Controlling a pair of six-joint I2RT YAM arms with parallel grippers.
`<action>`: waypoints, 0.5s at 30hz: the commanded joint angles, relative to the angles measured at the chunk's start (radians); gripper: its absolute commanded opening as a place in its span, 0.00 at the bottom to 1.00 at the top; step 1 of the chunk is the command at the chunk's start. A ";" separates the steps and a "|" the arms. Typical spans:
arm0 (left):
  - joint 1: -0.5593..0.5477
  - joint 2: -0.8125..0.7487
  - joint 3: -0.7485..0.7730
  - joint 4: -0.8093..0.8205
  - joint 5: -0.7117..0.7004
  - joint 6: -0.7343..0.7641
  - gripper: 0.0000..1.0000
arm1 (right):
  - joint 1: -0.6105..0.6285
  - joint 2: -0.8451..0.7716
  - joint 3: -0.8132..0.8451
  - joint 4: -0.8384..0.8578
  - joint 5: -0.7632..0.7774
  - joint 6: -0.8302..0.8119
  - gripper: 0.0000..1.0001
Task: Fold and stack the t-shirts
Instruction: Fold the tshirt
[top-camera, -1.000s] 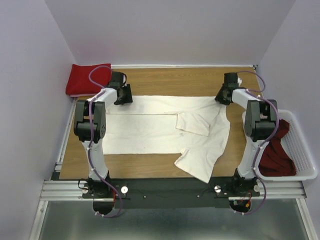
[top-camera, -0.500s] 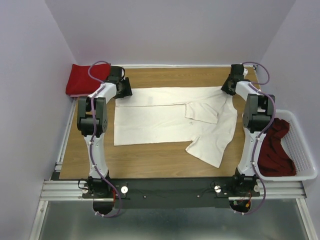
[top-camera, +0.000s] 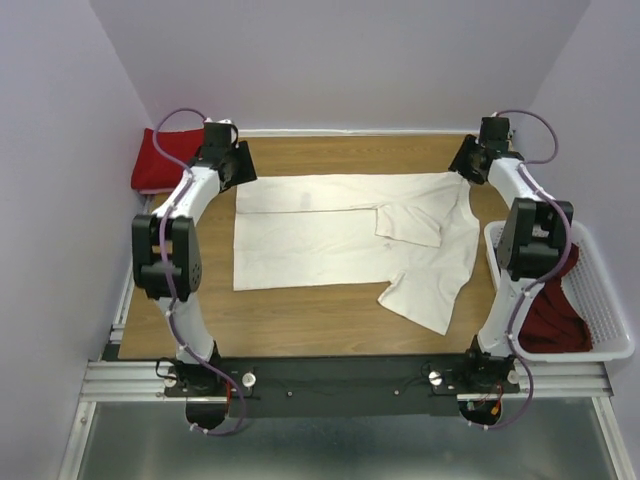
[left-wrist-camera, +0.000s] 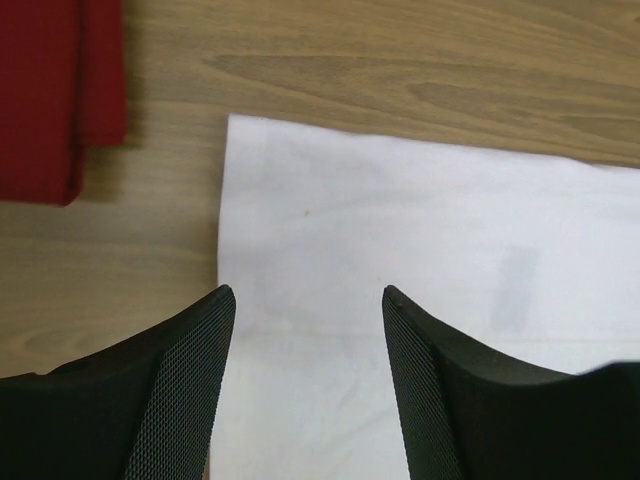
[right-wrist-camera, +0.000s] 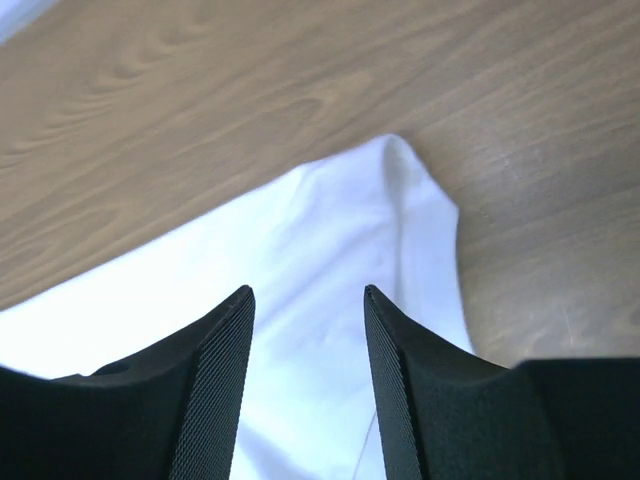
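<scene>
The cream-white t-shirt (top-camera: 330, 235) lies spread flat on the wooden table, one sleeve folded onto its body and its right part hanging toward the near edge. My left gripper (top-camera: 238, 172) is open just above the shirt's far left corner (left-wrist-camera: 300, 200). My right gripper (top-camera: 462, 170) is open just above the far right corner (right-wrist-camera: 400, 200). Neither holds cloth. A folded bright red t-shirt (top-camera: 160, 160) lies at the far left, also in the left wrist view (left-wrist-camera: 50, 90). A dark red t-shirt (top-camera: 550, 310) lies crumpled in the basket.
A white lattice basket (top-camera: 610, 300) stands off the table's right side. Purple walls close in on the left, back and right. Bare wood (top-camera: 300, 320) shows between the shirt and the near rail.
Both arms have carried the white shirt's far corners toward the back of the table, stretching it flat, and then let go. Both grippers now stand open above those corners.
</scene>
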 joint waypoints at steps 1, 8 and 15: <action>-0.030 -0.244 -0.103 -0.035 -0.097 0.011 0.70 | 0.045 -0.212 -0.102 -0.022 -0.093 -0.010 0.57; -0.106 -0.571 -0.554 -0.072 -0.168 -0.038 0.71 | 0.215 -0.476 -0.421 -0.040 -0.047 -0.013 0.58; -0.110 -0.688 -0.689 -0.006 -0.145 -0.101 0.65 | 0.375 -0.464 -0.503 -0.025 -0.053 -0.039 0.57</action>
